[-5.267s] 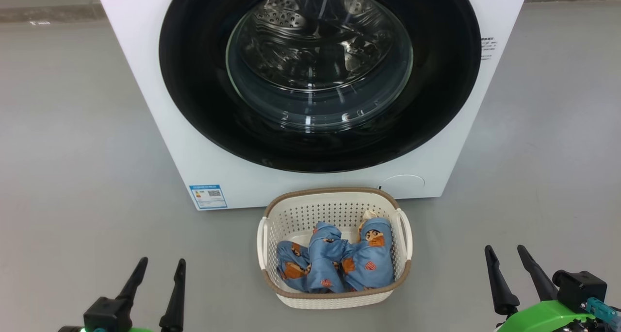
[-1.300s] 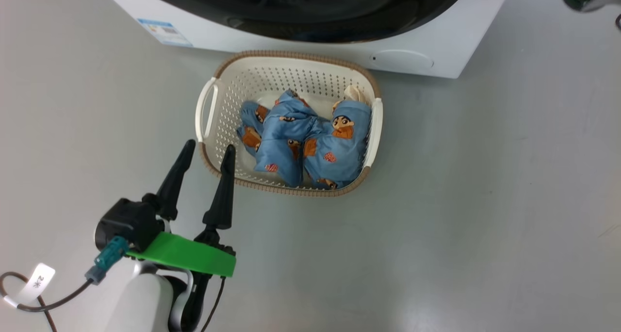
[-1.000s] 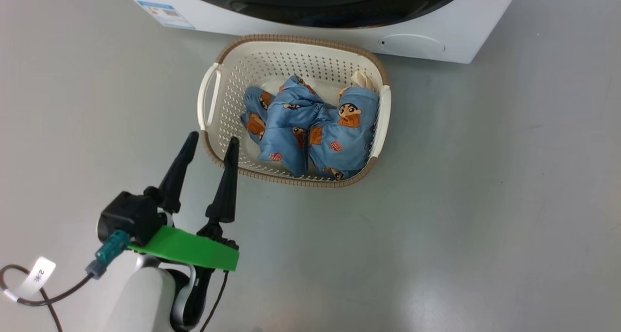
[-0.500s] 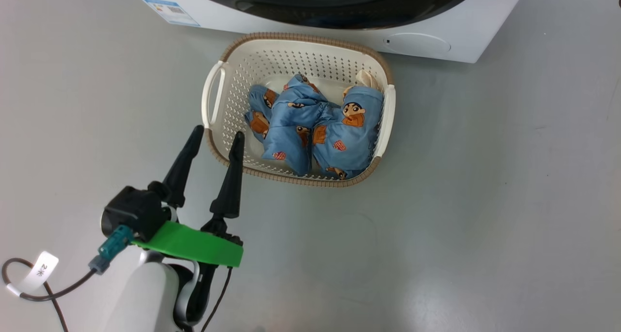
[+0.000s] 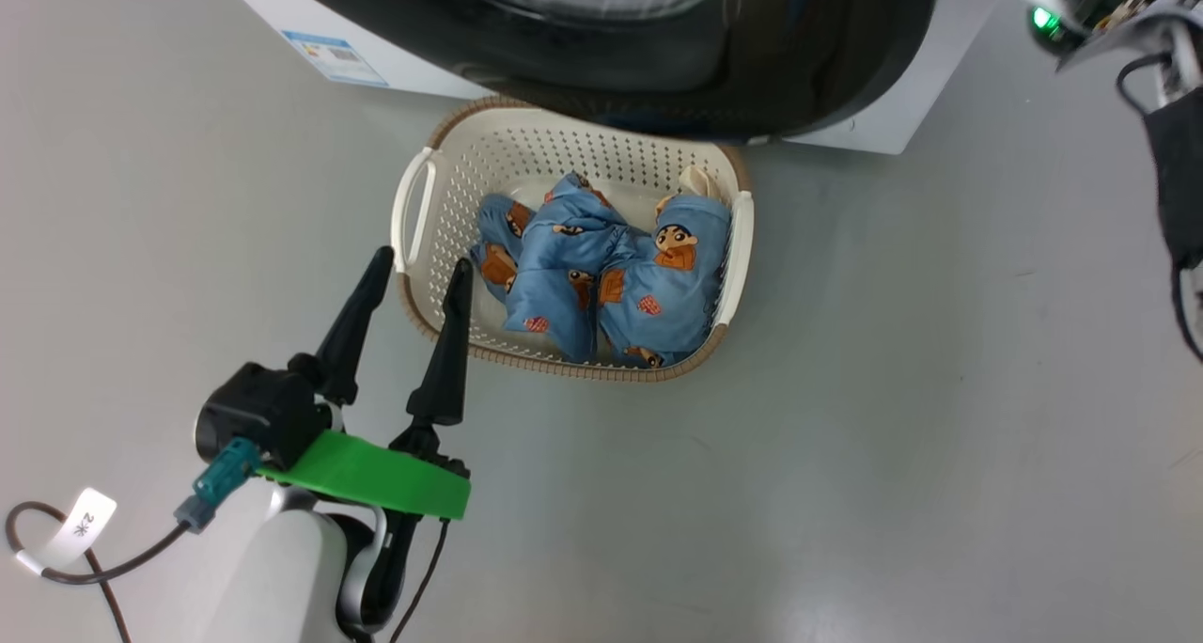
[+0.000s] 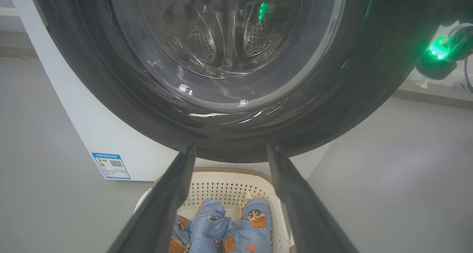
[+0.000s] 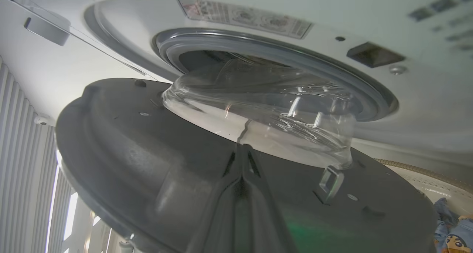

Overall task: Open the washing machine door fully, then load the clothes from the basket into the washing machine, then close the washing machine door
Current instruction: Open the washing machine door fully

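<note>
Grey floor (image 5: 893, 436): glossy black round washing machine door (image 5: 752, 70) hangs part-open above the cream perforated basket (image 5: 564, 149) of blue clothes (image 5: 601, 276), closed right tool (image 7: 242, 147) apparently pushing its inner face; left tool (image 5: 420, 260) open, idle.

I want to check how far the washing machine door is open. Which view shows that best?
The right wrist view: the washing machine door stands ajar, its glass bowl angled away from the seal. Head and left wrist views show its black front.
</note>
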Robot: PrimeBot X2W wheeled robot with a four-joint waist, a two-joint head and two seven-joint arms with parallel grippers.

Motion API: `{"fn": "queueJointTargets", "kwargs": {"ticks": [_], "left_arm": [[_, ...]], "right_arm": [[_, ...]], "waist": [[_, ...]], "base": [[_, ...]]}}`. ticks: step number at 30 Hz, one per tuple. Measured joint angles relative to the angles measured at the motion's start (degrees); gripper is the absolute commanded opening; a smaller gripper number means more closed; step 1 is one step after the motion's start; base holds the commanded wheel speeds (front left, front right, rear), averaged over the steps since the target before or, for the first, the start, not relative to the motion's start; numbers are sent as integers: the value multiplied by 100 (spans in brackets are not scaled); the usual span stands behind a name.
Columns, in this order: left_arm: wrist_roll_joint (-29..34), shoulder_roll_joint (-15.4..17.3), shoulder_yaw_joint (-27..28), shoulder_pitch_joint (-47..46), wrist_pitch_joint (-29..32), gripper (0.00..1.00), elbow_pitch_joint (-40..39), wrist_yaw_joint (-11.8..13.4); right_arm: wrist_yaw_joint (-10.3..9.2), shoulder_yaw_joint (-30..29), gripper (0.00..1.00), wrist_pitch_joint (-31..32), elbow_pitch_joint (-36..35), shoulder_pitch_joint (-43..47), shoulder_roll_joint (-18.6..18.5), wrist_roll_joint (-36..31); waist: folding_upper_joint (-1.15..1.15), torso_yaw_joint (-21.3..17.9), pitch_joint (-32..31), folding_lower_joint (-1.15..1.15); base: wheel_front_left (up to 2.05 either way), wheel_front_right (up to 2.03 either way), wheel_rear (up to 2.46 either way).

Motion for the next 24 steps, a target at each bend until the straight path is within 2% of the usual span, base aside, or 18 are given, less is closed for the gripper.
{"fn": "queueJointTargets", "kwargs": {"ticks": [8, 24], "left_arm": [[63, 1, 7, 51, 0, 100, 15, 0], [204, 5, 227, 437, 0, 100, 69, 0]], "right_arm": [[0, 90, 0, 141, -311, 404, 77, -5], [0, 505, 0, 430, -1082, 1485, 500, -48]], "waist": [[0, -56, -168, 0], [0, -173, -670, 0]], "base": [[0, 0, 0], [0, 0, 0]]}}
